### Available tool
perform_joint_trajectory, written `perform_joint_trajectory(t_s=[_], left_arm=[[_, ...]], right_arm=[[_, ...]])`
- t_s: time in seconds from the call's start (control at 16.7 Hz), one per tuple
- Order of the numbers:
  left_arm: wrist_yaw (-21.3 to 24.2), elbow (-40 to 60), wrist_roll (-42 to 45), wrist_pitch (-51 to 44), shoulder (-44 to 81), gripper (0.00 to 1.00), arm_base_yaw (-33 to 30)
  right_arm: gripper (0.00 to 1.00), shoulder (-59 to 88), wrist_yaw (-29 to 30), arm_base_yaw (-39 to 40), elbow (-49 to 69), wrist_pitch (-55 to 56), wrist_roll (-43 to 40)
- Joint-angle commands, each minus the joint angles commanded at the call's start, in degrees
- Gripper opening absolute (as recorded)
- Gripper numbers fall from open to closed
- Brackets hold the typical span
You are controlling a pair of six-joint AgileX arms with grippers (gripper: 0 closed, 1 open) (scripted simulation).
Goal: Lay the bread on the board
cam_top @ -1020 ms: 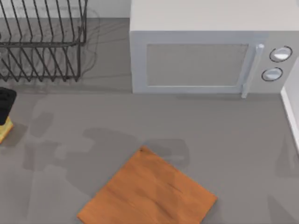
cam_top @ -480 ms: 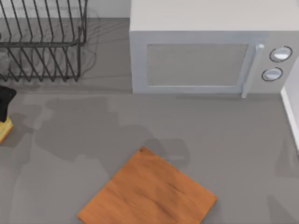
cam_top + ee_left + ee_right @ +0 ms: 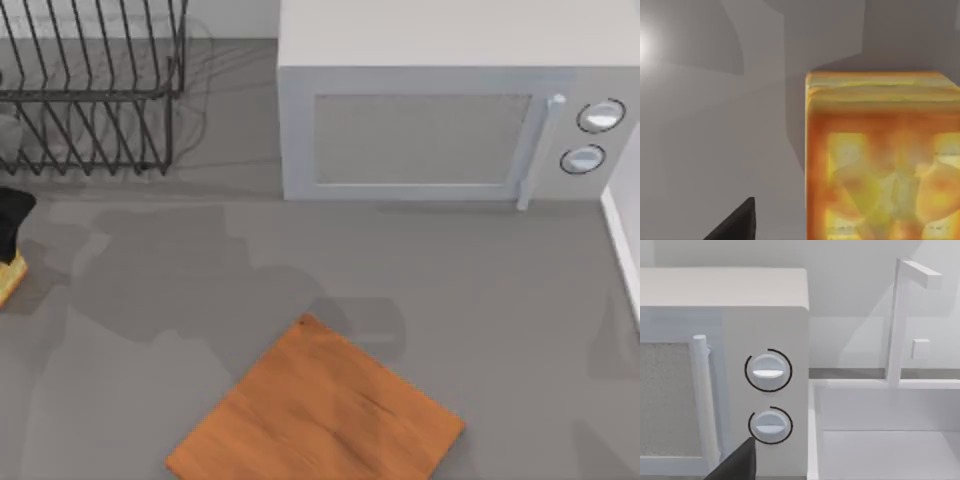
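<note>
The bread [image 3: 9, 277], a small yellow slice with a toasted crust, lies at the far left edge of the table. In the left wrist view the bread [image 3: 882, 160] looms close. My left gripper [image 3: 8, 222] hangs over it, open, and one dark fingertip [image 3: 737, 222] stands apart from the crust. The board [image 3: 318, 410], orange-brown wood turned at an angle, lies at the front centre, well right of the bread. My right gripper is parked near the microwave's knobs, open, with one fingertip [image 3: 737, 462] showing in the right wrist view.
A grey microwave [image 3: 440, 110] stands at the back centre and right, with two knobs [image 3: 768, 371]. A wire dish rack [image 3: 90, 85] stands at the back left. A white sink [image 3: 885, 430] lies right of the microwave.
The arm shadows on the table have shifted and spread out. The left gripper and the bread stay at the left edge, almost unmoved.
</note>
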Motion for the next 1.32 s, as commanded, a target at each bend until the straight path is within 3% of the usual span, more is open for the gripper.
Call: perform_joint_trajectory(t_s=[0.36,0.66,1.32], left_arm=[[0.02,-6.70,0.25,11.85,4.65,1.00,0.25],[0.03,-7.70,0.28,13.15,5.29,1.00,0.28],[0.03,-7.70,0.28,13.15,5.29,0.17,0.28]], right_arm=[[1.00,0.00,0.00,0.00,0.00,0.00,0.00],[1.00,0.00,0.00,0.00,0.00,0.00,0.00],[1.00,0.00,0.00,0.00,0.00,0.00,0.00]])
